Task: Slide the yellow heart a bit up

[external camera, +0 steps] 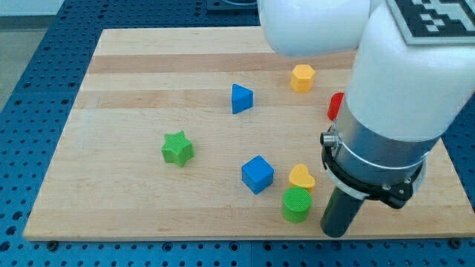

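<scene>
- I have no jaws on this arm, so there is nothing to open or close; it ends in a dark rod, and my tip [334,231] sits near the worktop's bottom edge, towards the view's right.
- The yellow heart [301,177] lies just up and to the view's left of my tip, near it, though I cannot tell whether they touch.
- The green cylinder [297,204] stands right below the heart, apparently touching it, and just left of my tip.
- The blue cube [257,173] sits beside the heart on the view's left, with a small gap between them.
- The green star [177,148] lies well apart, towards the view's left.
- The blue triangular block [240,98] sits above the middle of the worktop [133,81].
- The yellow hexagonal block [302,77] is near the view's top, well above the heart.
- A red block [335,106] shows at the view's right, mostly hidden behind the arm's white body, so I cannot make out its shape.
</scene>
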Available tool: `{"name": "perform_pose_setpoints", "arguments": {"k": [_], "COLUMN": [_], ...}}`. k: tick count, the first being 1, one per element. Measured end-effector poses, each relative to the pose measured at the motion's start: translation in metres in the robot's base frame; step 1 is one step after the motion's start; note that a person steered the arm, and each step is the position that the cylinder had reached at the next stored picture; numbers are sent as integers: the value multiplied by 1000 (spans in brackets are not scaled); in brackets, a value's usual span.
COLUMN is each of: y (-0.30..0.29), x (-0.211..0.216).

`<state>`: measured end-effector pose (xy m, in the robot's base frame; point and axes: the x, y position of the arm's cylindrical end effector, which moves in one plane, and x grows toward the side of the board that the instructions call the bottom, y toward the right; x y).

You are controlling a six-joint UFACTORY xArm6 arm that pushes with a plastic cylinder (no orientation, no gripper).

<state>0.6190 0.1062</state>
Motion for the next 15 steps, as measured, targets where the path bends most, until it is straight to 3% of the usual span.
{"name": "perform_pose_setpoints", "arguments": {"k": [4, 7, 10, 15], "y": [-50, -18, -18, -18], "x": [-4, -25, -89, -58]}}
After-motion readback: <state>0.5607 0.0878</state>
